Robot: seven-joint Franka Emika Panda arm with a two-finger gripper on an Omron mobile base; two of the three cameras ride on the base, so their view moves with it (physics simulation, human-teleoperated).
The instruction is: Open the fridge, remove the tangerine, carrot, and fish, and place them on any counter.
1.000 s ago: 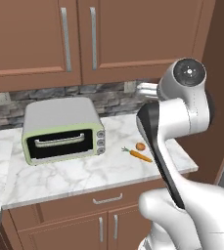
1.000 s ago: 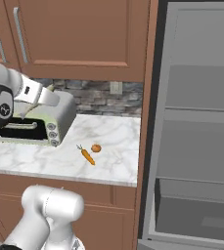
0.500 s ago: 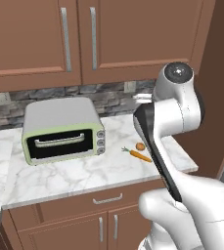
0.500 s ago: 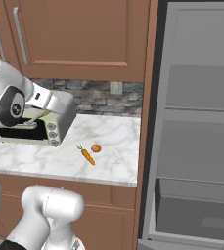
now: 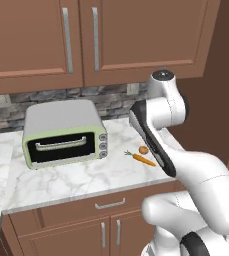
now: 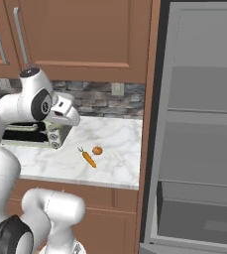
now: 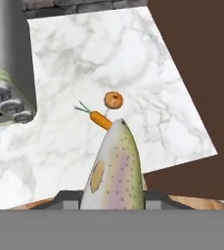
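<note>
Marble counter (image 7: 147,78) lies bare beyond carrot (image 7: 100,119) and tangerine (image 7: 113,100).

Likely a home kitchen: marble counter (image 5: 81,177), wooden cabinets (image 5: 86,37), toaster oven (image 5: 63,132), open fridge (image 6: 199,149).

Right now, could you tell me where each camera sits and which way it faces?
Left base view: behind the arm's left, facing the counter and toaster oven; arm at right.
Right base view: behind its right, facing counter and open fridge; arm at left.
Hand view: looks down the held fish at the counter.
All share carrot and tangerine.
</note>
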